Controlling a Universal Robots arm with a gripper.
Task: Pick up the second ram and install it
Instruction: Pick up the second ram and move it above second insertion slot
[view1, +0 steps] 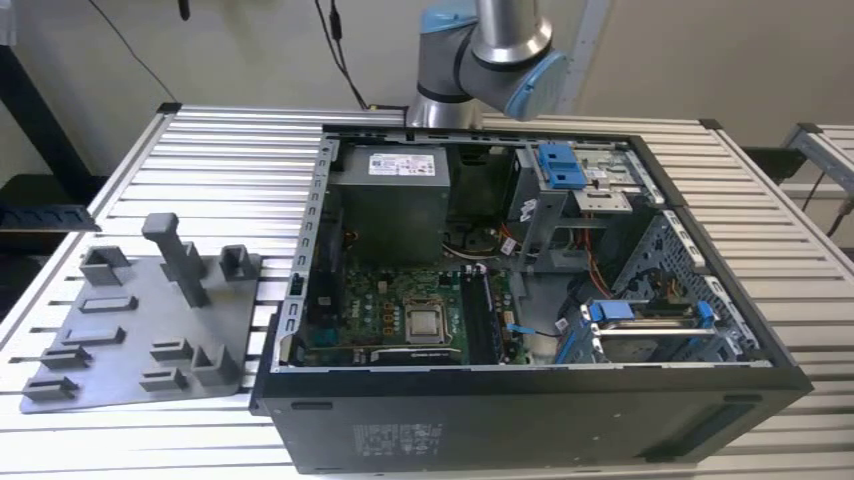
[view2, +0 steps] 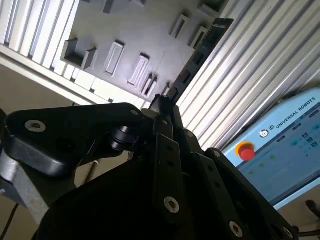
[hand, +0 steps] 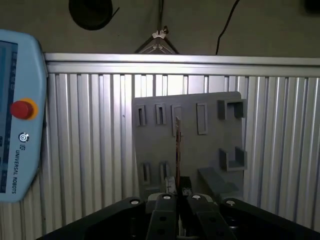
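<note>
The second ram (view2: 200, 55) is a slim dark stick with black chips, and my gripper (view2: 165, 102) is shut on one end of it. It sticks out from the fingertips, held in the air over the grey plastic tray (view2: 130, 30). In the first wrist view the second ram (hand: 177, 145) shows edge-on as a thin line rising from my gripper (hand: 178, 192), with the tray (hand: 210, 150) behind it. In the exterior view the tray (view1: 147, 330) lies on the slatted table beside the open computer case (view1: 534, 300), whose green motherboard (view1: 387, 310) lies inside.
The arm's base joint (view1: 481, 50) stands behind the case. A teach pendant with a red button (view2: 280, 145) (hand: 17, 115) lies near the slatted table's edge. The case holds a power supply (view1: 394, 195), blue-tabbed drive bays (view1: 647, 320) and cables. Upright posts (view1: 174, 255) rise from the tray.
</note>
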